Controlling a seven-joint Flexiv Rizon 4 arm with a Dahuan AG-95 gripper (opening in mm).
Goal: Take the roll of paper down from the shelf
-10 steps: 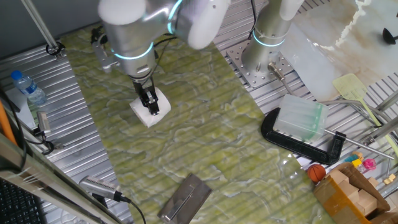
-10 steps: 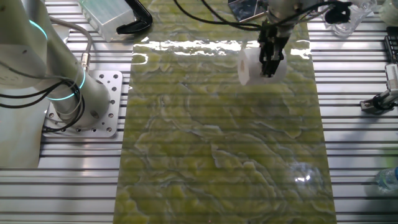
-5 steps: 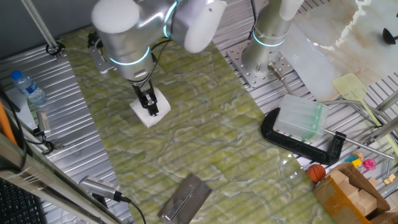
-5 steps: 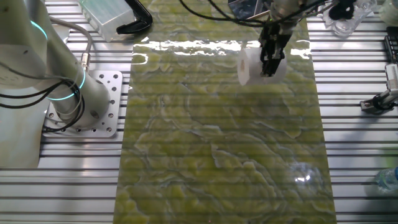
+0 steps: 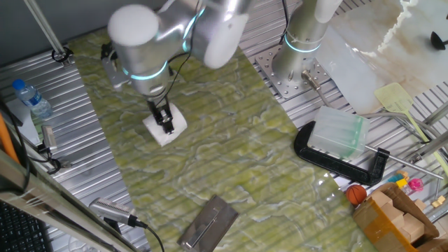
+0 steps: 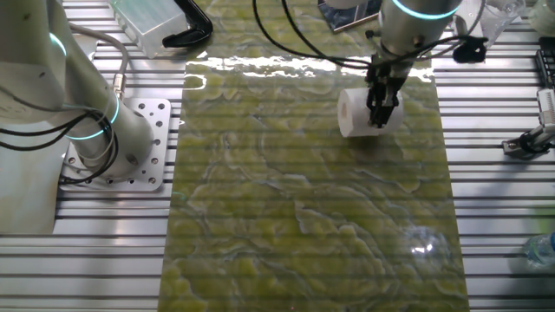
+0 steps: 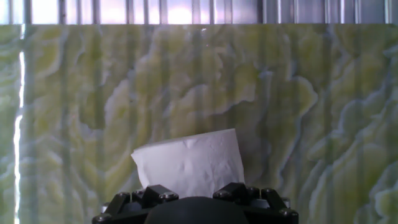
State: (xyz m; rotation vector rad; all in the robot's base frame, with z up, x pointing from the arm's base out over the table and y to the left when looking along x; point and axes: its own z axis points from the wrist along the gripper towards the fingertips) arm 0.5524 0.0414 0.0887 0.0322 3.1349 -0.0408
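The roll of paper [image 5: 168,129] is a small white cylinder, held low over the green marbled mat, far from the shelf. My gripper [image 5: 166,120] is shut on it from above, fingers on either side. The other fixed view shows the roll [image 6: 354,113] lying sideways in the gripper [image 6: 379,111]. In the hand view the roll [image 7: 189,163] fills the space between my fingers [image 7: 155,194]. The shelf [image 5: 208,222], a shiny dark grey metal slab, lies empty on the mat near the front edge.
A translucent plastic box [image 5: 339,133] sits on a black clamp [image 5: 373,168] at the right. A second arm's base [image 5: 302,49] stands behind the mat. A water bottle [image 5: 31,98] lies at the left, and a cardboard box [image 5: 395,217] at the lower right.
The gripper, still shut on the roll, has moved a little sideways and down toward the mat. The arm's upper links have swung with it.
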